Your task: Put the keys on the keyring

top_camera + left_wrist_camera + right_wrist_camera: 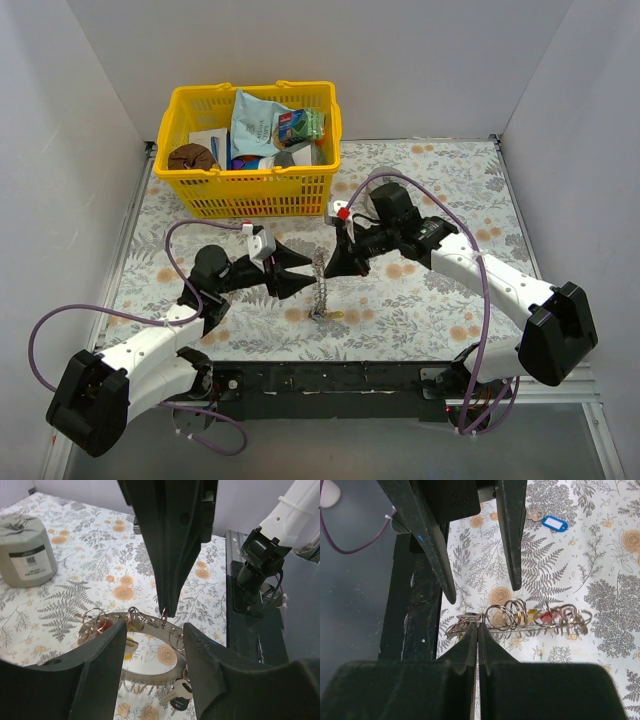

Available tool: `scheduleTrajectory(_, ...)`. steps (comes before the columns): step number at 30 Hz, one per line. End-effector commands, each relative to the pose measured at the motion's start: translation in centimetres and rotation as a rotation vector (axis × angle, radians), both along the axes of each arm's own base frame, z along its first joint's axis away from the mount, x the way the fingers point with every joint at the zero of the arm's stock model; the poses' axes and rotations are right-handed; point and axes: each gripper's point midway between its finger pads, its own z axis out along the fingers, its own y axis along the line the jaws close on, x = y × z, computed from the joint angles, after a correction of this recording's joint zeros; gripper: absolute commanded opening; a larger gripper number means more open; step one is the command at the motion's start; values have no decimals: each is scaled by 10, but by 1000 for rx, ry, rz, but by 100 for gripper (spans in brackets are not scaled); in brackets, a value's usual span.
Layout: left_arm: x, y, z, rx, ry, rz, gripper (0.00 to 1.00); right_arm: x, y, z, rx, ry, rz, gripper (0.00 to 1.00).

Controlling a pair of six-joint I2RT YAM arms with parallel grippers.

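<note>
two grippers meet over the near middle of the flowered table (430, 190). the keyring (320, 285) is held on edge between them, its lower rim well above the cloth. many small split rings are threaded along it. keys (177, 696) hang at its low side, one of them dark-headed. a red tag (102, 625) and a yellow tag (131, 647) also show at the ring.

the left gripper (154, 626) comes in from the left with its jaws apart. its fingers (100, 665) sit both on the left side of the ring with a clear gap between them, and i cannot tell whether they touch the metal. the right gripper (478, 630) comes from the other side, its jaws pressed together and pinched on the ring's upper rim.

farther out, a blue-tagged key (553, 523) lies flat on the cloth, apart from the ring. a grey cylinder (26, 550) with a label stands upright, well clear. at the far edge sits a yellow basket (260, 190) full of packets.
</note>
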Motion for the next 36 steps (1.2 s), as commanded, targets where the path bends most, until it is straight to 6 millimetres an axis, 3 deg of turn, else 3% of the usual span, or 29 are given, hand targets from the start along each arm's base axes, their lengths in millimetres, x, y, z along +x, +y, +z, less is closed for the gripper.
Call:
scheduleTrajectory(1,-12,0,14,-30,-157,-63,47,-6,5,39,102,-58,70,1)
scheduleTrajectory(7,-20,-3,14,-31,-202,-119,47,-10,4,39,106,-47,85,1)
scheduleTrajectory(21,-24,-22,4,20,-173,-208,37,-10,6,41,113,-24,96,1)
scheduleTrajectory(27,-22,-26,-7,63,-161,-220,20,-9,7,43,115,-26,99,1)
scheduleTrajectory(31,-24,-27,-11,77,-179,-233,0,-9,8,43,114,-23,100,1)
scheduleTrajectory(36,-26,-26,-10,68,-185,-229,0,-7,8,38,100,-12,89,1)
